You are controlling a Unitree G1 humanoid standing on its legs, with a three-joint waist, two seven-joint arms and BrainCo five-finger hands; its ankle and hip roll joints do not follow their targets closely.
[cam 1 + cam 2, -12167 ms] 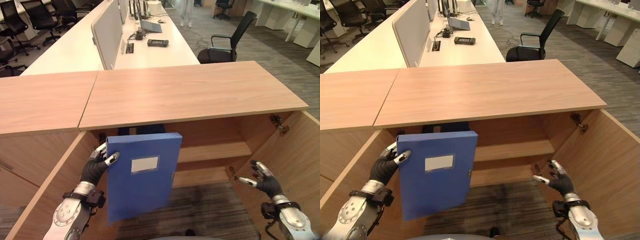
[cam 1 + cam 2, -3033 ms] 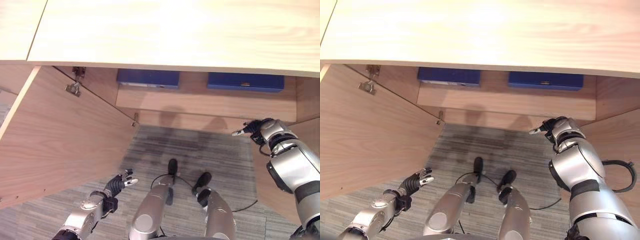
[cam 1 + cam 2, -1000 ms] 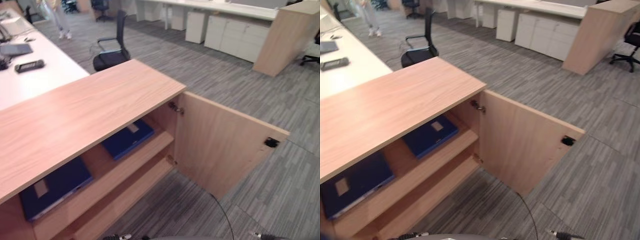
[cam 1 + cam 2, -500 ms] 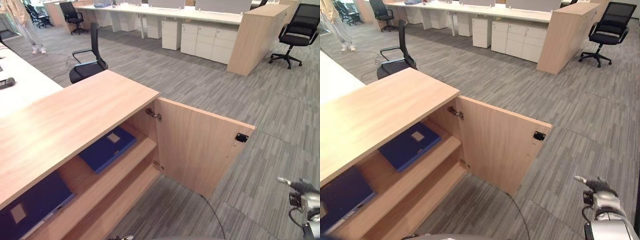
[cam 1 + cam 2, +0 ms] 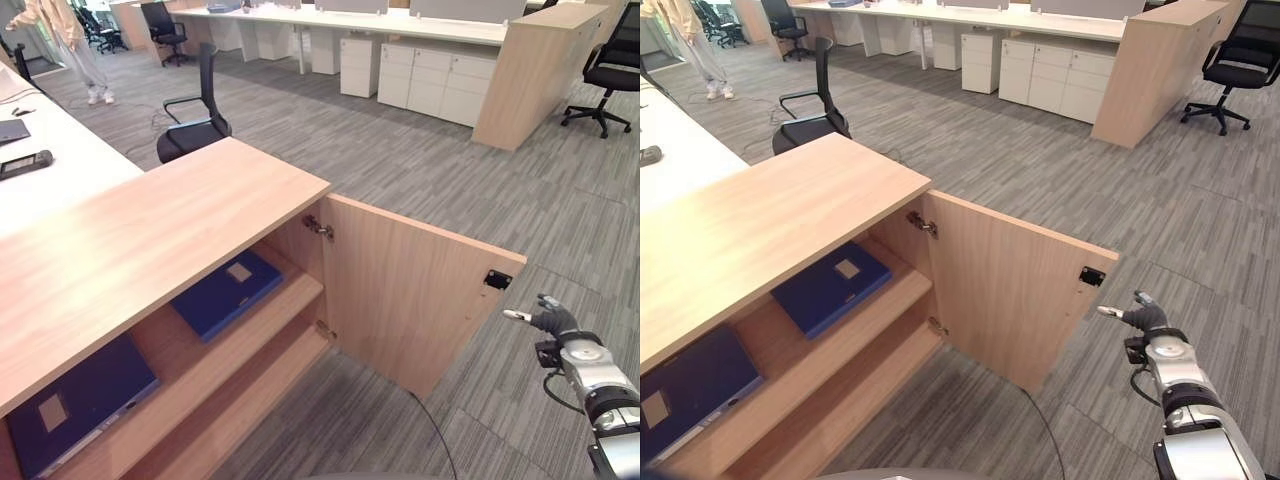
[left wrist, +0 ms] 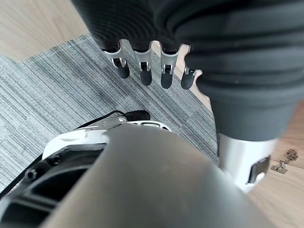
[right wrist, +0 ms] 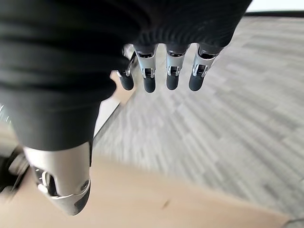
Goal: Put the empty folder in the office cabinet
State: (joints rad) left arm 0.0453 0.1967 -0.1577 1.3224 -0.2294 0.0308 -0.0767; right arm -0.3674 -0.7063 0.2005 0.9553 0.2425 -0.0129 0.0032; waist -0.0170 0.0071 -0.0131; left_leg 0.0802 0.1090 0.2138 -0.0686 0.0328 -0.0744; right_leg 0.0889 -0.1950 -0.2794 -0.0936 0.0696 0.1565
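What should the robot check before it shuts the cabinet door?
1. Blue folders lie flat on the cabinet shelf: ok.
2. No folder overhangs the shelf edge: ok.
3. Cabinet door stands wide open, hinge visible: ok.
4. Right hand open, empty, near the door's outer edge: ok.
5. Left hand open, empty: ok.
6. Lower shelf clear: cannot tell.

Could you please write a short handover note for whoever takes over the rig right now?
Right hand: open, holding nothing, raised beside the free edge of the open cabinet door.
Left hand: open, holding nothing, hanging over the carpet.
Two blue folders lie flat on the office cabinet's upper shelf: one near the door hinge, one further left.
Done: folder is in the cabinet.
Left: probably close the door.
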